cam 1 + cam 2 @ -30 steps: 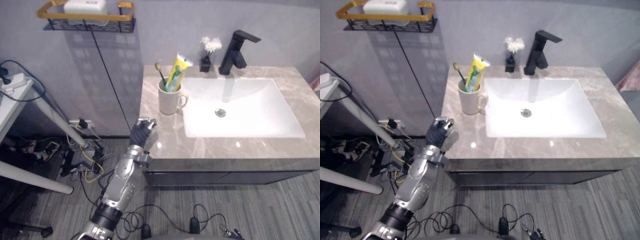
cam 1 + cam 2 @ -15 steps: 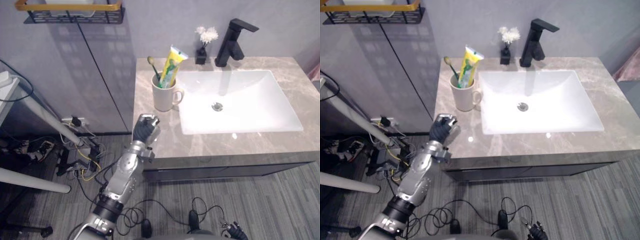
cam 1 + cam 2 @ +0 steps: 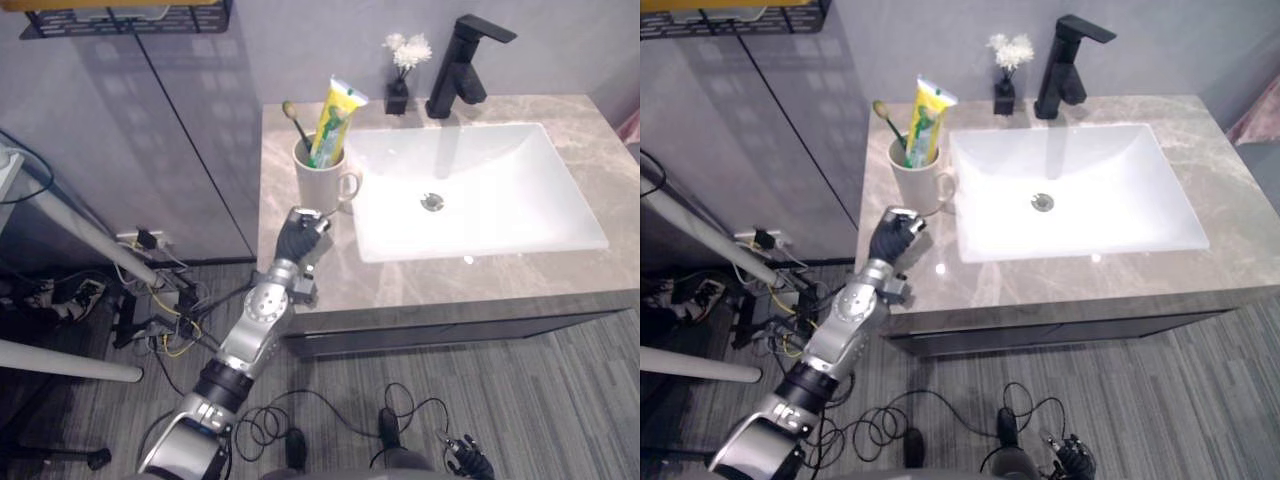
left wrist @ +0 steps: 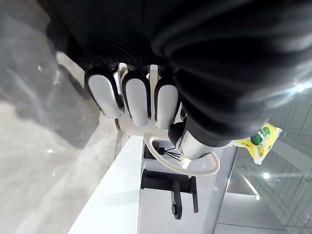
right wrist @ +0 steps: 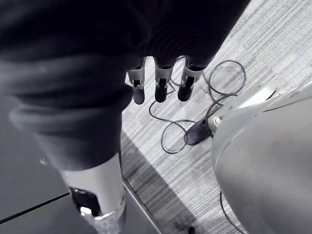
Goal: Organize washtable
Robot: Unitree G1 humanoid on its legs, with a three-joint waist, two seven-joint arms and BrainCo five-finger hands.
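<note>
1. The marble worktop (image 3: 450, 276) carries a white sink (image 3: 500, 195) on its right.
2. Left of the sink stands a mug (image 3: 318, 178) holding a toothpaste tube (image 3: 333, 122) and a toothbrush (image 3: 296, 117).
3. The left hand (image 3: 300, 236) sits just near of the mug, fingers curled and empty. I can't tell if it touches.
4. The right hand (image 5: 160, 84) hangs over the floor (image 5: 273, 44), fingers straight.

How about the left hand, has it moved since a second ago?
Yes. The left hand has advanced across the counter toward the mug, now just short of its handle.
</note>
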